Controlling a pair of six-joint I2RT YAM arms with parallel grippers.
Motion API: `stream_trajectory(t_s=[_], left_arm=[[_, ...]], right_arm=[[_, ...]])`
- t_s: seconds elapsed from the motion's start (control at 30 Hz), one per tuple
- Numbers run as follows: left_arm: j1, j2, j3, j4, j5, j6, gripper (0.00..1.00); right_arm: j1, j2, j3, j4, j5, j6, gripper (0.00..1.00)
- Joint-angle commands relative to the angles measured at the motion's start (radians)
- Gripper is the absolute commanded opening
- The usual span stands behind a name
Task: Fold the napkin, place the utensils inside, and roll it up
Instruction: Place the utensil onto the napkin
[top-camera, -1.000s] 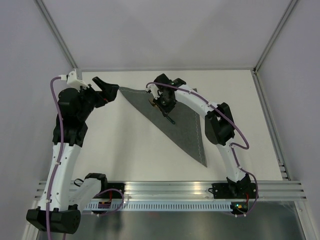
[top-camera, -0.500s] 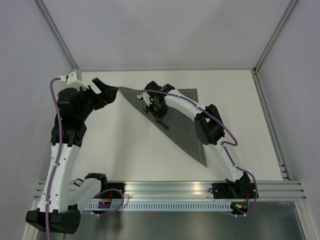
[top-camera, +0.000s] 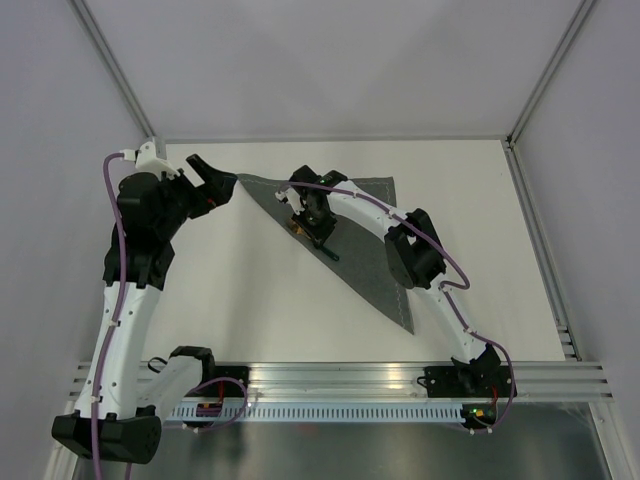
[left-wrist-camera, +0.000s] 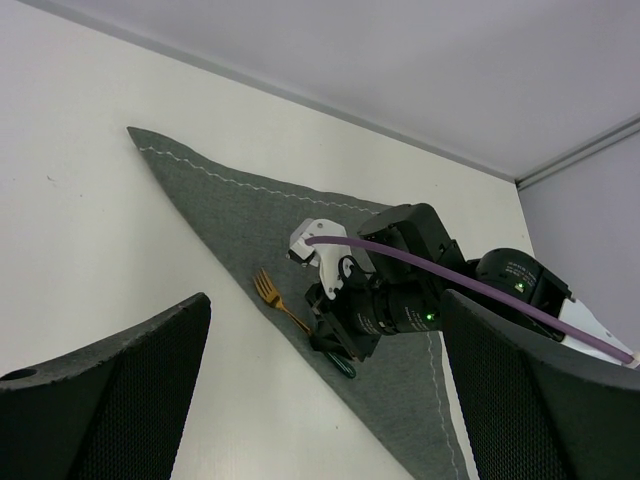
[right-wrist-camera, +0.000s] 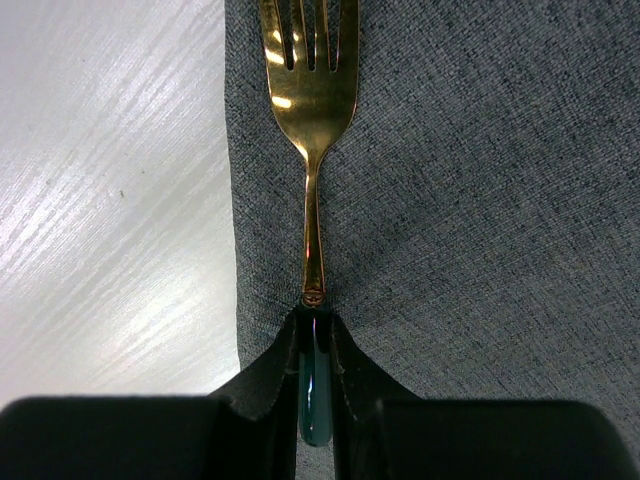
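The claw (right-wrist-camera: 314, 340) pinches the fork (right-wrist-camera: 312, 90) by its green handle, gold head on the napkin (right-wrist-camera: 480, 200).

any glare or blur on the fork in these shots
Right wrist: the fork is sharp, with bright glints on its gold head. Left wrist: the fork is small but clear, while the left gripper's fingers are dark and slightly soft. Top external: even light, the fork partly hidden under the right gripper.

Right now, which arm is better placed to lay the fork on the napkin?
Right. The right gripper grips the fork at the edge of the napkin; the left gripper hangs open beside it.
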Motion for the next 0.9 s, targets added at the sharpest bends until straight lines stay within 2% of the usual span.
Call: stream_trajectory(t_s=[0.0,0.87], left_arm=[[-0.001,0.006,0.018,-0.010,0.012,0.032,1.00],[-0.001,0.020,0.002,0.007,0.015,0.020,1.00]], right_arm=[[0.008,0.030,0.048,-0.058,0.054,0.062,0.01],[0.008,-0.022,0.040,-0.070,0.039,0.083,0.00]])
